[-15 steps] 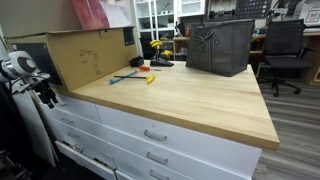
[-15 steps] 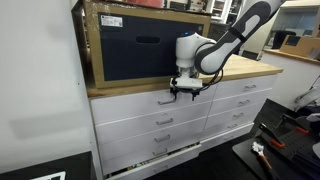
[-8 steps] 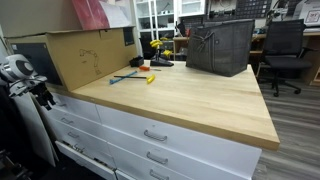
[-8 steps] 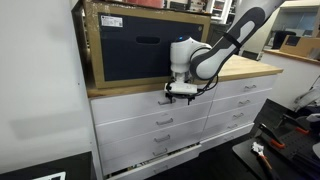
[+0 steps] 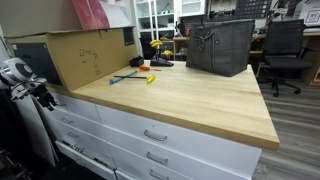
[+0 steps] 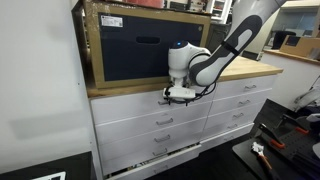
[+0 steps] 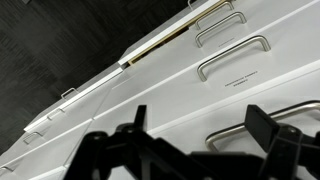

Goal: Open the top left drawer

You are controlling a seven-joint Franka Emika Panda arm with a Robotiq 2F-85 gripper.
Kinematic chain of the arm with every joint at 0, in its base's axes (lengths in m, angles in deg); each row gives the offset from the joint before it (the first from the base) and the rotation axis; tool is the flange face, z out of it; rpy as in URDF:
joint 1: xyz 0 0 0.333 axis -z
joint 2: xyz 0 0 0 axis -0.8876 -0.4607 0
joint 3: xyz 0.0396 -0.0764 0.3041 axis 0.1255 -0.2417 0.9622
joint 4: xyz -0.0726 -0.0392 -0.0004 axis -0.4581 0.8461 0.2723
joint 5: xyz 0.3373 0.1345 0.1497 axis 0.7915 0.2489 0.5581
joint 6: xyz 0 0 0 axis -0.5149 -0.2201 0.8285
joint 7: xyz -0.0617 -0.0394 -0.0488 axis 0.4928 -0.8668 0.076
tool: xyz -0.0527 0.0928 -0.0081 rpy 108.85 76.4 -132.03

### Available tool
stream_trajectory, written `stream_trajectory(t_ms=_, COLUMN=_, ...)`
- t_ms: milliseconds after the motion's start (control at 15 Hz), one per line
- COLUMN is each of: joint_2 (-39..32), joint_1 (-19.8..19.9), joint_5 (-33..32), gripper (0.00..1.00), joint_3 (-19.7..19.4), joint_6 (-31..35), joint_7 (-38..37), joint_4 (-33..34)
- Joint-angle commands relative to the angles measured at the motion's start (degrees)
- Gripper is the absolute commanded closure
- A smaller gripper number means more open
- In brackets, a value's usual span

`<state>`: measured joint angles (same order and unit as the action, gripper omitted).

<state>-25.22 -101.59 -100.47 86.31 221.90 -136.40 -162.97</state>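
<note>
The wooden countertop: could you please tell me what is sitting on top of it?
On the countertop stand a large cardboard box and a dark bin, with small blue and yellow tools between them. Anything behind the box is hidden.

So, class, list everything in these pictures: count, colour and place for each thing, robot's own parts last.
countertop: one, pale wood, above the drawers
top left drawer: one, white, at the gripper
other drawers: several, white with silver pulls, beside and below it
cardboard box: one, brown, on the countertop's end
bin: one, dark grey, on the countertop's far side
small tools: a few, blue and yellow, mid-countertop
office chair: one, black, on the floor behind
arm: one, white, bent down to the drawers
gripper: one, black, open at the top left drawer's pull
</note>
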Motion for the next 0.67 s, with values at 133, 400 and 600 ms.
stream_trajectory(t_ms=133, joint_2=-0.1, joint_1=-5.5, joint_5=-4.6, gripper=0.0, joint_3=-5.4, joint_6=3.0, joint_7=-6.3, joint_4=-0.4)
stream_trajectory(t_ms=400, joint_2=-0.2, joint_1=-8.1, joint_5=-7.7, gripper=0.0, joint_3=-7.7, joint_6=3.4, joint_7=-10.1, joint_4=-0.3)
stream_trajectory(t_ms=600, joint_2=-0.7, joint_1=-8.5, joint_5=-9.0, gripper=0.0, joint_3=-7.7, joint_6=3.4, joint_7=-11.9, joint_4=-0.2)
